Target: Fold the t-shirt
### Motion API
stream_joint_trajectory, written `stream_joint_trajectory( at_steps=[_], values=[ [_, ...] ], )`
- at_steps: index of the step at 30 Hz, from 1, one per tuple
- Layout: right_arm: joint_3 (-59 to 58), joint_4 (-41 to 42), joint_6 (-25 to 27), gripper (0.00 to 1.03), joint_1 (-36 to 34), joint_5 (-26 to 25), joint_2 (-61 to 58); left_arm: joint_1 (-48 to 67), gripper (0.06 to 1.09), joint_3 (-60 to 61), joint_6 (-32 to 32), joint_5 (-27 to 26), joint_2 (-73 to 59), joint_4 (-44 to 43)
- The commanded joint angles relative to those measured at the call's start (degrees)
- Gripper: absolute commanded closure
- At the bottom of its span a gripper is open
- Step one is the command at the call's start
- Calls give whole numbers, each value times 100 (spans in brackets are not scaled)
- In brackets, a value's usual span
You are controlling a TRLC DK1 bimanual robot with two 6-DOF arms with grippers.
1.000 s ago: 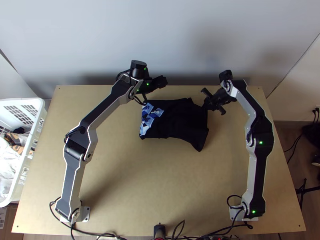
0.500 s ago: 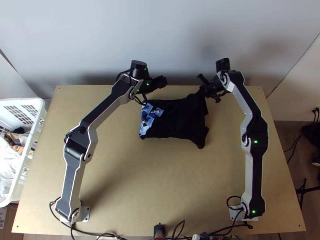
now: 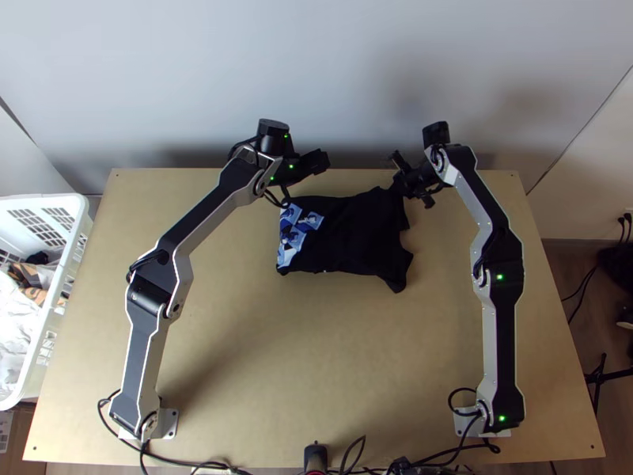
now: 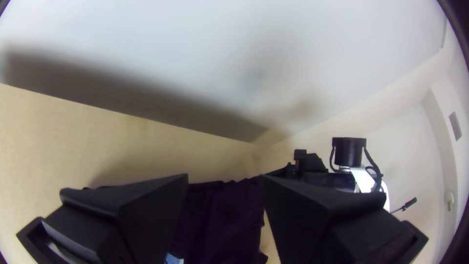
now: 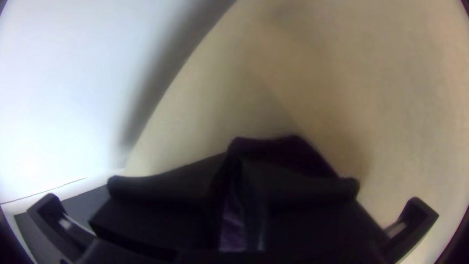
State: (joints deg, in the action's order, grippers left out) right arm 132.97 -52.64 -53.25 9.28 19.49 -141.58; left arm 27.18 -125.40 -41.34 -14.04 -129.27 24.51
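Note:
The dark t-shirt lies folded into a rough rectangle near the table's far side, blue-white print at its left end, its right edge uneven. Above its far left part my left gripper hangs; in the left wrist view this left gripper has its fingers wide apart, with the shirt beyond them. My right gripper is at the shirt's far right corner. In the right wrist view the right gripper is closed on dark cloth of the shirt, which bulges out past its fingertips.
A pale wall rises behind the table's far edge. A white basket with cloths stands at the left, beside the table. Cables run along the near edge, around a small black stand.
My right gripper has moved toward the far edge and leftward, drawing the shirt's far right corner with it; the shirt's right edge has changed shape. The left arm has barely moved.

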Motion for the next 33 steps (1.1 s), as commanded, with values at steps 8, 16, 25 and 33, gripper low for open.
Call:
stream_joint_trajectory(
  at_steps=[8, 16, 25, 33],
  values=[
    [-148, -1521, 905, 7, -154, -15, 878, -46, 36, -10, 12, -2, 16, 27],
    [-825, -2892, 773, 6, -137, 196, 1546, -134, 36, -10, 135, -11, 60, 150],
    [-2512, -2145, 2539, 6, -216, 170, 2003, -266, 35, -2, 408, 16, 236, 572],
    [-3699, -405, 3664, 6, -770, 1172, 2178, -310, 35, -2, 469, 7, 306, 704]
  ],
)
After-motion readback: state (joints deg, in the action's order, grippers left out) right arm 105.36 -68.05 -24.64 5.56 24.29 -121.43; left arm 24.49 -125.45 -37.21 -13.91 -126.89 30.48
